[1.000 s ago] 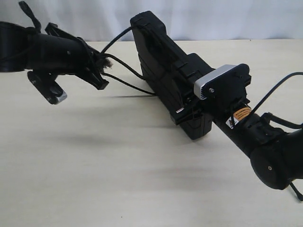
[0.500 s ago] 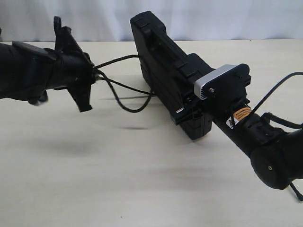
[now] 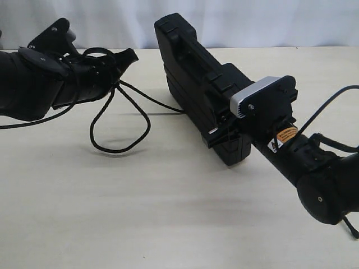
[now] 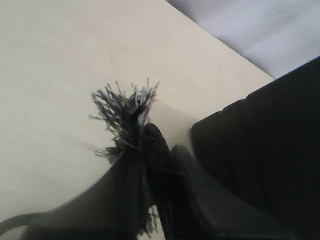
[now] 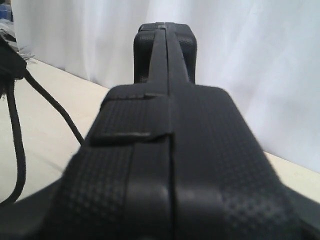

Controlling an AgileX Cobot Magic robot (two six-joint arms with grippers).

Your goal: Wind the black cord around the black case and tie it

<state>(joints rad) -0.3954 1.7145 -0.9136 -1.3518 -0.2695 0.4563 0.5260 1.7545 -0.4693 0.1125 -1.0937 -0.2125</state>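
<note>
Black cord [image 3: 112,152] sags looser now — left gripper [image 4: 159,150] pinches it, right gripper [image 3: 224,131] clamps case [image 3: 185,61].

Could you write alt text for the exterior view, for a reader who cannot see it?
A black case is held tilted above a pale table, gripped at its near end by the right tool. The left tool holds a black cord, which sags in a loop to the table and runs on to the case.
</note>
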